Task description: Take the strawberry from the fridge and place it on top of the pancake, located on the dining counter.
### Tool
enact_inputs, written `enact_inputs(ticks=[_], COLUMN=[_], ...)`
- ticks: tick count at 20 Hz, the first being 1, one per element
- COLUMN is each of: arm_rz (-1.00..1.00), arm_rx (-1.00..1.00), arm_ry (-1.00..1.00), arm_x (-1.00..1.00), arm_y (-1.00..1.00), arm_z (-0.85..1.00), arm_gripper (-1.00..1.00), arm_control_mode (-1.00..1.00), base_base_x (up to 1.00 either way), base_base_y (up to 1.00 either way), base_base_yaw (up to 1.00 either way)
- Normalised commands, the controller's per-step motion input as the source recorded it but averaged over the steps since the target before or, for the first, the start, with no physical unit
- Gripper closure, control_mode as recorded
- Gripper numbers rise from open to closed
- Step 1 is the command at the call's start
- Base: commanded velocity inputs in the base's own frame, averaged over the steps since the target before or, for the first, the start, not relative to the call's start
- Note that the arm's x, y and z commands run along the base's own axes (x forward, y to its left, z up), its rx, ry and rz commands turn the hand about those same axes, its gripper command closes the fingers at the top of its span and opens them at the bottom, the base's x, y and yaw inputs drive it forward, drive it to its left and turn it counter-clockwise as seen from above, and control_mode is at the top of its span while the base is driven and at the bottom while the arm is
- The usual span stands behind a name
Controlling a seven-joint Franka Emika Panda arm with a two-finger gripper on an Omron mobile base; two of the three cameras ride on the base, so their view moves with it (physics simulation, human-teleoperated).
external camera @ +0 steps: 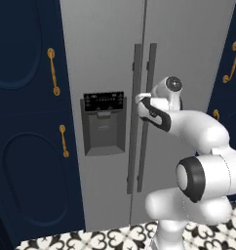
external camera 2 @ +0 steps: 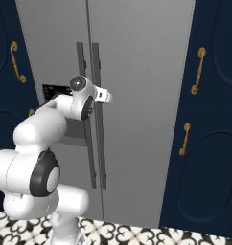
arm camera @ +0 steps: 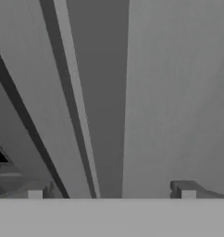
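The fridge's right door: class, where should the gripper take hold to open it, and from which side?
Probably the right door's long vertical handle, approached from the front. It stands off the fridge door, so the open gripper can straddle the bar, a finger on each side.

Arm is rising from the base, elbow folding high, forearm reaching forward at mid height. Wrist is pointing the gripper (arm camera: 111,192) ahead, tilted downward. Jaws are standing wide apart, nothing between them; fingertips (arm camera: 188,190) are showing at the hand view's lower edge.
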Motion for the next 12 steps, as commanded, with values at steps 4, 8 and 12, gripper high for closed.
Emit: enact_inputs(ticks=[4,8,12], arm_rz=[0.0,0.0,0.0], arm_rx=[0.0,0.0,0.0], arm_ry=[0.0,0.0,0.0], arm_x=[0.46,0.41,0.48], arm_y=[0.0,0.0,0.0], arm_z=[0.0,0.0,0.0], arm_gripper=[-1.0,-1.0,-1.0], arm_control_mode=[-1.0,-1.0,-1.0], base_base_x=[0.0,0.0,0.0], base_base_y=[0.0,0.0,0.0], base_base_yaw=[0.0,0.0,0.0])
